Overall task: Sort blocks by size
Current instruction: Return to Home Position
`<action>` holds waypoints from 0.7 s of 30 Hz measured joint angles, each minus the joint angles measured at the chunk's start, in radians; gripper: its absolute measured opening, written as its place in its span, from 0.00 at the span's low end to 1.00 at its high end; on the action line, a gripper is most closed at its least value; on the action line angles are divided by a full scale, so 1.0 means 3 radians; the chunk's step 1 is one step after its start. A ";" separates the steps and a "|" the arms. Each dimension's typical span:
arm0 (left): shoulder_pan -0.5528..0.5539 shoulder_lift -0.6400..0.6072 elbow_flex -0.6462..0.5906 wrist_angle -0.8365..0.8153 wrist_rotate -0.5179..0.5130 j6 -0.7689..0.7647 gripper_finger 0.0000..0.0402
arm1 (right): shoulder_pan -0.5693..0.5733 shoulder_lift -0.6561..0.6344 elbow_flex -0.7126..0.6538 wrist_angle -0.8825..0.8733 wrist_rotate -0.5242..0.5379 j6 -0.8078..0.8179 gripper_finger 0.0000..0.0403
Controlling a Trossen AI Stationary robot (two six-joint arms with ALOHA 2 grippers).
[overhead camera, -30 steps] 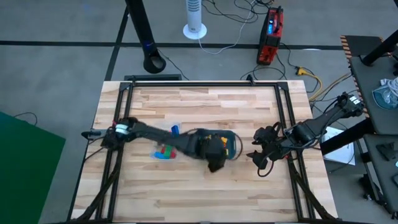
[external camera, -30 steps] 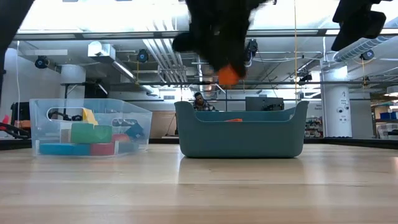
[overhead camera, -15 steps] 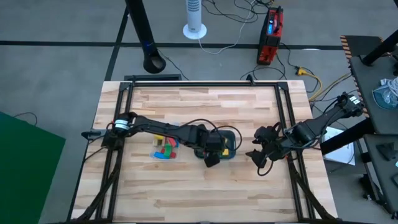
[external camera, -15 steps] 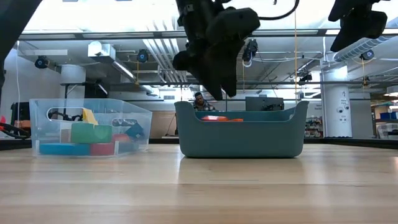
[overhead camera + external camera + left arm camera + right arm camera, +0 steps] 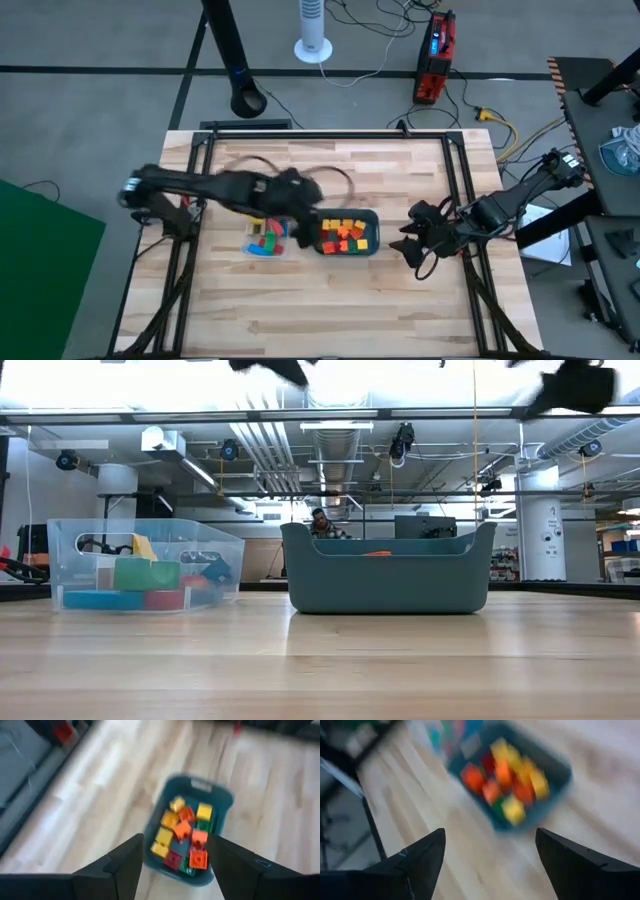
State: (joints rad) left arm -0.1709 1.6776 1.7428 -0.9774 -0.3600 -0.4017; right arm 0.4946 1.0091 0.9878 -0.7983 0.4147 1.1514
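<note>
Several short blocks in red, orange, yellow and green lie in the teal tray at the table's middle. Left of it, a clear container holds a few longer blocks. My left gripper hovers open and holding nothing over the gap between container and tray. Its wrist view looks down on the tray past the gripper. My right gripper waits open right of the tray, raised above the table. It also shows in its own wrist view.
A dark metal frame runs along the table's edges. Bare wood lies in front of the tray and container, and more lies behind them. In the low view the tray and the container stand side by side.
My left gripper held an orange block above the tray a second ago and let it go. The block now lies in the tray. The gripper has since risen and swung back toward the table's left, off the tray.
</note>
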 joint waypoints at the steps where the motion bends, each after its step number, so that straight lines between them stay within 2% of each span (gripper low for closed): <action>1: -0.0027 -0.0167 -0.0070 0.0037 -0.0083 0.0001 0.51 | -0.0021 -0.0001 0.0000 0.0176 0.0158 -0.0179 0.74; 2: -0.0051 -0.0317 -0.0133 0.0050 -0.0181 -0.0004 0.51 | -0.0074 -0.0004 0.0000 0.0423 0.0251 -0.0437 0.73; 4: -0.0095 -0.0579 -0.0255 0.0043 -0.0368 -0.0015 0.51 | -0.0252 -0.0018 0.0000 0.1089 0.0205 -0.1127 0.73; 8: -0.0136 -0.1015 -0.0453 0.0057 -0.0508 -0.0290 0.51 | -0.0674 -0.0020 0.0000 0.2377 -0.0391 -0.2332 0.73; 10: -0.0188 -0.1214 -0.0629 0.0169 -0.0887 -0.0266 0.51 | -0.0909 -0.0023 0.0000 0.2739 -0.0694 -0.2702 0.74; 12: -0.0195 -0.1401 -0.0885 0.0444 -0.1041 0.0016 0.51 | -0.1203 -0.0049 0.0001 0.2847 -0.0969 -0.2873 0.75; 14: -0.0188 -0.1635 -0.1208 0.0872 -0.0831 0.0386 0.51 | -0.1539 -0.0066 -0.0001 0.2851 -0.1313 -0.2914 0.76; 18: -0.0077 -0.2218 -0.2021 0.2030 -0.0029 0.0686 0.51 | -0.2181 -0.0060 -0.0102 0.2908 -0.2361 -0.2941 0.79; 21: 0.0013 -0.2578 -0.2653 0.2749 0.0152 0.0671 0.51 | -0.2396 -0.0074 -0.0222 0.3125 -0.2754 -0.3072 0.81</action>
State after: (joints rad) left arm -0.1671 0.9043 0.9469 -0.1526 -0.3144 -0.2005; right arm -0.2242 0.9870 0.9212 0.1392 -0.4116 0.2299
